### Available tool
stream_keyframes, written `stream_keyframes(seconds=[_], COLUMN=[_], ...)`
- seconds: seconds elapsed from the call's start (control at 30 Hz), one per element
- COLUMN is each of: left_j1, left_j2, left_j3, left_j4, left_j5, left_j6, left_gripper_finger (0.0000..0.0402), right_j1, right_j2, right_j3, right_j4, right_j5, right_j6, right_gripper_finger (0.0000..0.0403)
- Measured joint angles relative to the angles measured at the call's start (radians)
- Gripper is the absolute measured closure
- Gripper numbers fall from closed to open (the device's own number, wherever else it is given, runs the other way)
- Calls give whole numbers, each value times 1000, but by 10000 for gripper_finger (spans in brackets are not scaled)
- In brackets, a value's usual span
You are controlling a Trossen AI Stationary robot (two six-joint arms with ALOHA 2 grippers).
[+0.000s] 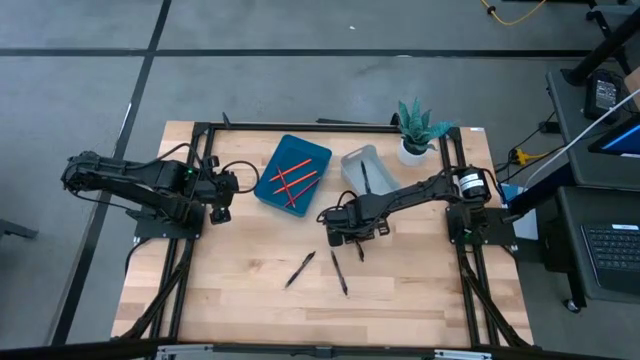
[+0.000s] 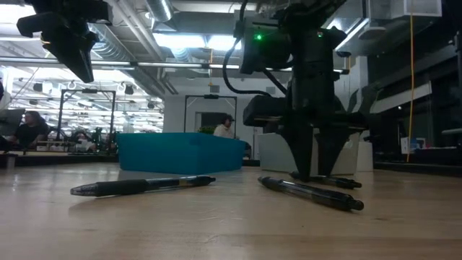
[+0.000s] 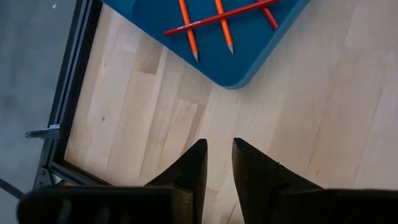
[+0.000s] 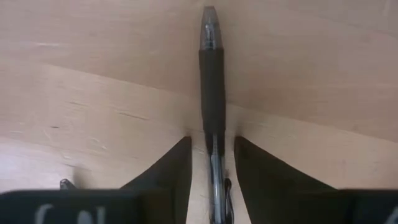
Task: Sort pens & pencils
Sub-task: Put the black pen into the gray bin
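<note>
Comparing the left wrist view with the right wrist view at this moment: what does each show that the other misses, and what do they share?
Left wrist only: the blue tray holding red pencils, and the table's dark frame edge. Right wrist only: a black pen lying between the fingers of the right claw, which sits low over the wood. Both show the wooden tabletop and their own two dark fingers; the left claw holds nothing.

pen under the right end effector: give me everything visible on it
A slim black pen with a dark rubbery grip, a translucent smoky tip section and a clear barrel toward the rear. It lies flat on the pale wood table, between the fingers of the right end effector, which straddle it closely; whether they are touching it yet cannot be told. In the high view it sits just below that end effector, apart from two other pens lying loose nearer the table's front edge.
</note>
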Motion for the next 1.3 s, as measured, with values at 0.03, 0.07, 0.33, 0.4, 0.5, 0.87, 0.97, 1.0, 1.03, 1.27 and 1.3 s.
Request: stream_keyframes(seconds=[0.03,0.07,0.33,0.4,0.5,0.87,0.97,1.0,1.03,1.27,1.3], left_j1=[0,0,0,0,0,0,0,0,0,0,0], left_j2=[0,0,0,0,0,0,0,0,0,0,0], left_j3=[0,0,0,0,0,0,0,0,0,0,0], left_j4=[1,2,4,4,4,14,17,17,17,17,18], left_j5=[0,0,0,0,0,0,0,0,0,0,0], left_j6=[0,0,0,0,-1,-1,-1,-1,-1,-1,0], left_gripper_finger=[333,333,333,333,333,333,333,333,333,333,333], right_j1=[0,0,0,1,2,40,50,54,58,90,93], right_j2=[0,0,3,3,4,15,14,14,14,12,10], right_j3=[-1,-1,-2,-2,-2,108,146,157,171,302,322], right_j4=[0,0,0,0,-2,-122,-172,-187,-203,-396,-425], right_j5=[-1,-1,-5,-5,-5,-63,-67,-64,-61,-61,-60], right_j6=[0,1,1,0,0,-22,-24,-24,-24,-27,-27], right_gripper_finger=[287,294,365,374,374,375,375,375,375,375,375])
